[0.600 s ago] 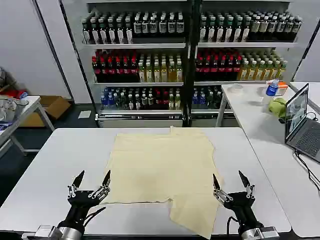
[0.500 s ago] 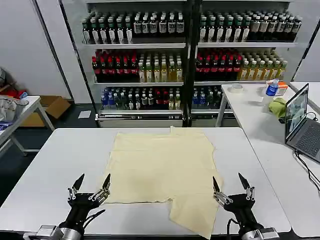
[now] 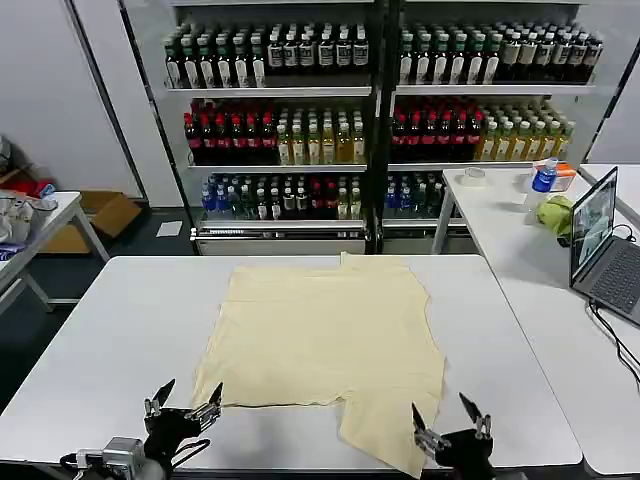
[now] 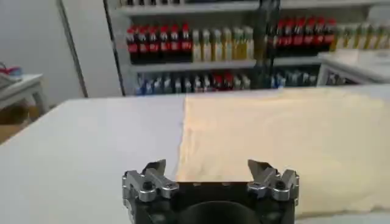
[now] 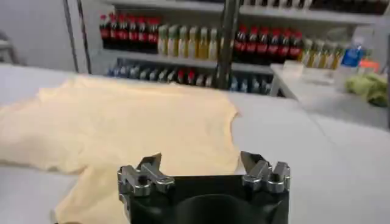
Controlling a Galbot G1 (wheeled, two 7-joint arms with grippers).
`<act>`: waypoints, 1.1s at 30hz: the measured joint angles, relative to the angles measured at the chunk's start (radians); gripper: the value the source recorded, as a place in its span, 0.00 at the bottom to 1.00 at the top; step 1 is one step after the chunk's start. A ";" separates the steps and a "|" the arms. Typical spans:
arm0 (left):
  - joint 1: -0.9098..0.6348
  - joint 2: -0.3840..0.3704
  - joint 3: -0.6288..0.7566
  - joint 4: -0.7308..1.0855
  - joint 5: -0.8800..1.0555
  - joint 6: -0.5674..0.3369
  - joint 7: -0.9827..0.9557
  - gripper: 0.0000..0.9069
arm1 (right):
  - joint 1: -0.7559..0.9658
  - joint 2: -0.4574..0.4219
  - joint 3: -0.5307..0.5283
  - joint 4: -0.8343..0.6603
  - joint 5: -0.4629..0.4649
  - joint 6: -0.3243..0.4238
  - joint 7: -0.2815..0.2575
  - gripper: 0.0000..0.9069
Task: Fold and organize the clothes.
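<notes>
Folding had barely begun when we saw the cream garment (image 3: 325, 350) lying mostly flat on the white counter (image 3: 110, 330), one near flap askew, our left pincer (image 3: 182, 405) and right pincer (image 3: 447, 427) both spread open and empty at its near edge.

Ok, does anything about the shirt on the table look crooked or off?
Mildly. The cream garment lies spread flat, but one flap sticks out past its near edge toward the right tool, making the outline uneven. Both tools, including the left tool, are open and hold nothing.
</notes>
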 measured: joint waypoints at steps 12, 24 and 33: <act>-0.063 0.014 0.022 0.091 -0.025 0.046 -0.015 1.00 | -0.052 0.007 -0.053 -0.018 -0.047 -0.015 0.000 1.00; -0.093 0.014 0.025 0.142 -0.050 0.060 -0.023 0.01 | -0.064 0.020 -0.095 -0.031 -0.069 -0.021 0.014 1.00; -0.095 0.014 0.029 0.154 -0.052 0.055 -0.014 0.01 | -0.069 0.023 -0.103 -0.038 -0.055 -0.031 0.036 0.04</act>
